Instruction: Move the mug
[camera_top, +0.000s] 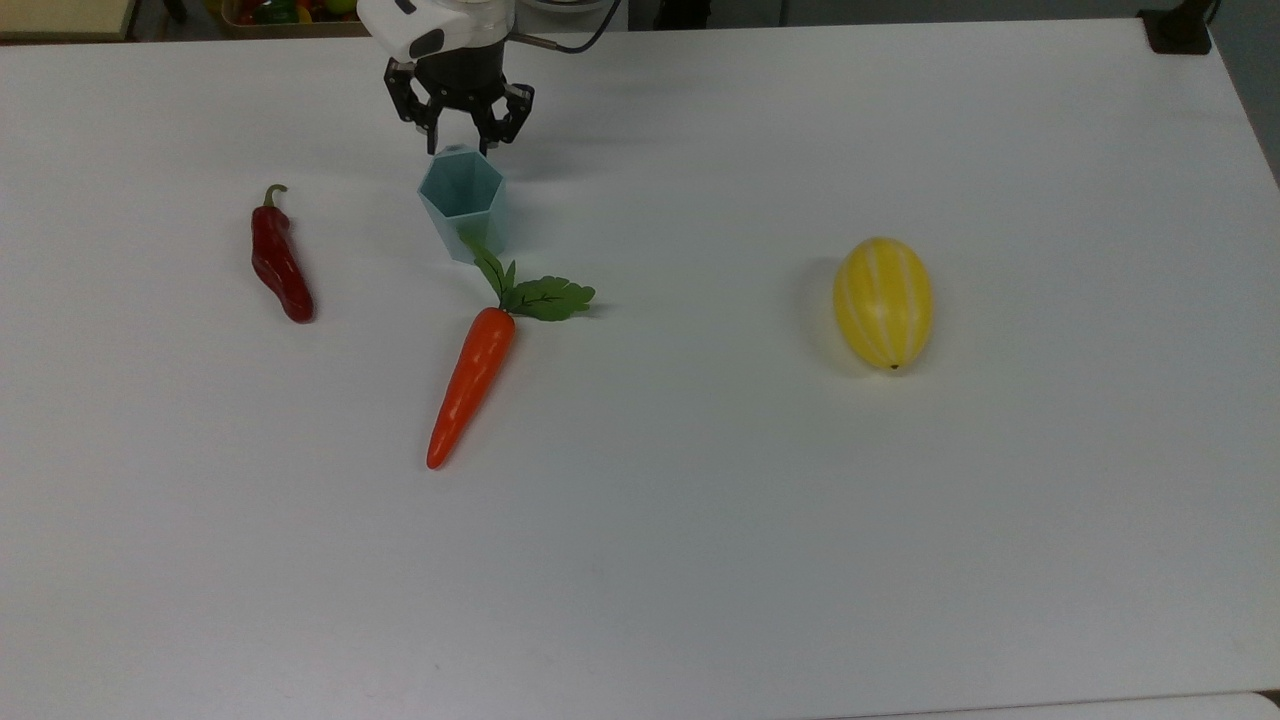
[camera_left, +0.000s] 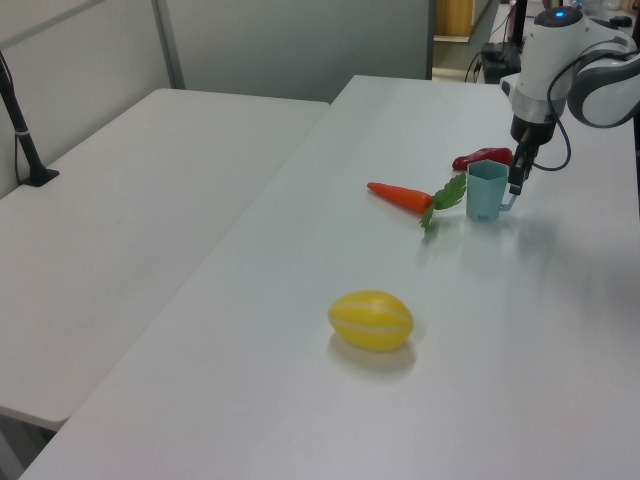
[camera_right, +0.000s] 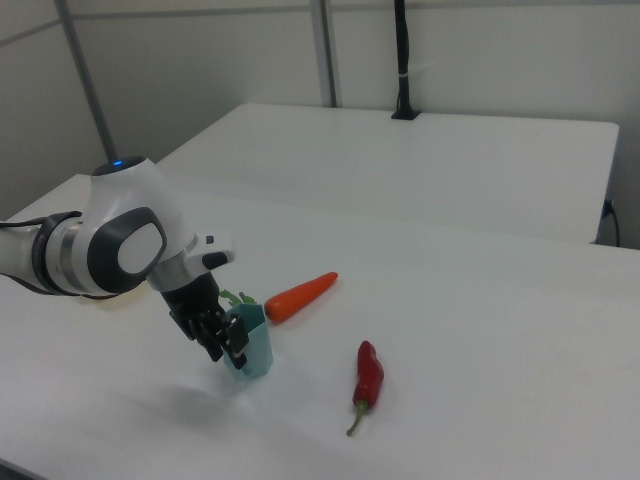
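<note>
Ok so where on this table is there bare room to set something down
Widest bare table: the whole near strip below the carrot in the top view, plus the gap between carrot and yellow melon. Crowded: around the mug, flanked by carrot leaves, chili and gripper.

Top view overhead, wide. Left, right views low, oblique, opposite sides; all share table (camera_top: 700, 560).

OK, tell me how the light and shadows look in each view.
Top view: even, soft light; the melon throws a faint shadow toward the top view's left. Left view: a soft shadow under the melon, and a dim one on the table beside the mug. Right view: a blurred grey shadow on the table below the pincer.
</note>
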